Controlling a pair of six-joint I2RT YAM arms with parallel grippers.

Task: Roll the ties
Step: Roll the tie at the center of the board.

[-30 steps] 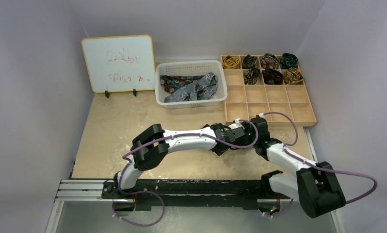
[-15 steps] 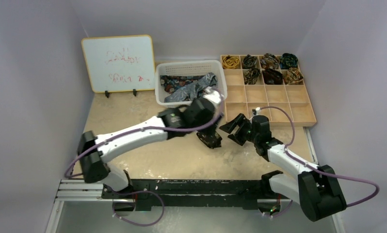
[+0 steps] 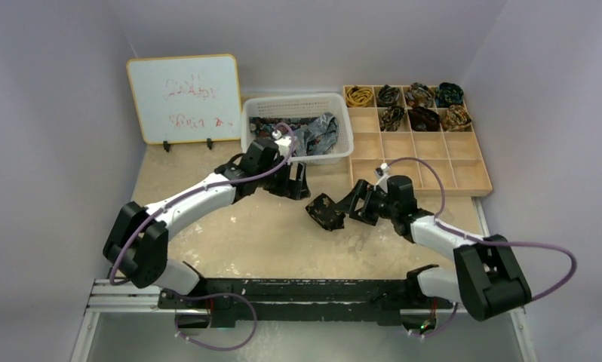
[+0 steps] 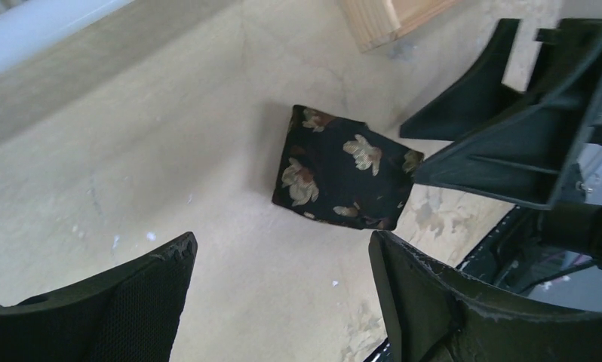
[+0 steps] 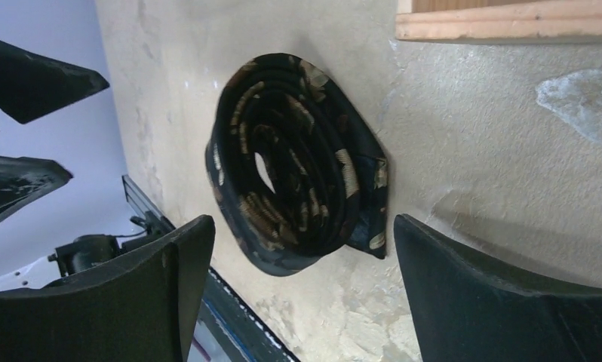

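One of the ties, rolled into a dark coil with gold-brown motifs [image 3: 327, 212], lies alone on the table. My right gripper [image 3: 354, 205] sits just right of it, open, its fingers wider than the coil [image 5: 294, 162] and apart from it. In its own wrist view the right gripper [image 5: 304, 226] holds nothing. My left gripper [image 3: 298, 181] hangs up and left of the coil, open and empty. Its wrist view shows the left gripper [image 4: 283, 249] short of the coil [image 4: 343, 177], with the right gripper [image 4: 509, 128] beyond.
A white basket [image 3: 294, 99] at the back holds loose ties [image 3: 320, 134]. A wooden compartment tray [image 3: 419, 158] at the back right holds several rolled ties [image 3: 422, 117] in its far cells. A whiteboard [image 3: 183, 98] stands at the back left.
Both grippers opened and let go of the coil. The left arm swung back and left toward the basket. The right gripper stayed beside the coil, which now lies free on the table.
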